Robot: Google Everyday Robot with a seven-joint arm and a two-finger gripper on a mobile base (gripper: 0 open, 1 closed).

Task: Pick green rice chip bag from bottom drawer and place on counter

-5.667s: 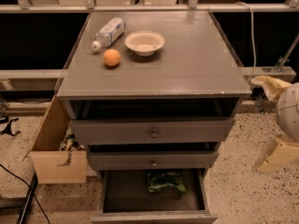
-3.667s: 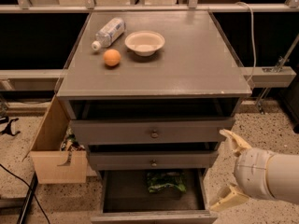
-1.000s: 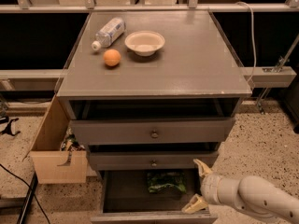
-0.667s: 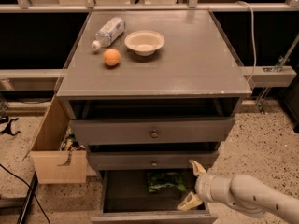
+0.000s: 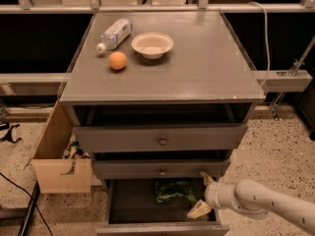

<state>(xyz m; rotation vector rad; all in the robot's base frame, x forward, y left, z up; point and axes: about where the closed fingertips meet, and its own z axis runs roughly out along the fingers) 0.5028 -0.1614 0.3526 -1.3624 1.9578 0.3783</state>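
Note:
The bottom drawer point(image 5: 162, 228) is pulled open and shows its dark inside. The green rice chip bag point(image 5: 173, 191) lies crumpled at the back middle of it, partly under the drawer above. My gripper point(image 5: 202, 194) comes in from the right on a white arm and sits inside the drawer's right side, just right of the bag. Its two cream fingers are spread, one near the drawer above and one low point(image 5: 198, 210). It holds nothing. The grey counter point(image 5: 197, 63) is the cabinet's top.
On the counter's left part stand a white bowl point(image 5: 152, 44), an orange point(image 5: 117, 60) and a lying plastic bottle point(image 5: 114, 34). Two upper drawers point(image 5: 160, 140) with round knobs are slightly open. A light wooden box point(image 5: 59, 154) stands at the cabinet's left.
My gripper came from the right of the cabinet, dropped low and moved left into the bottom drawer, ending beside the bag. The bag has not moved.

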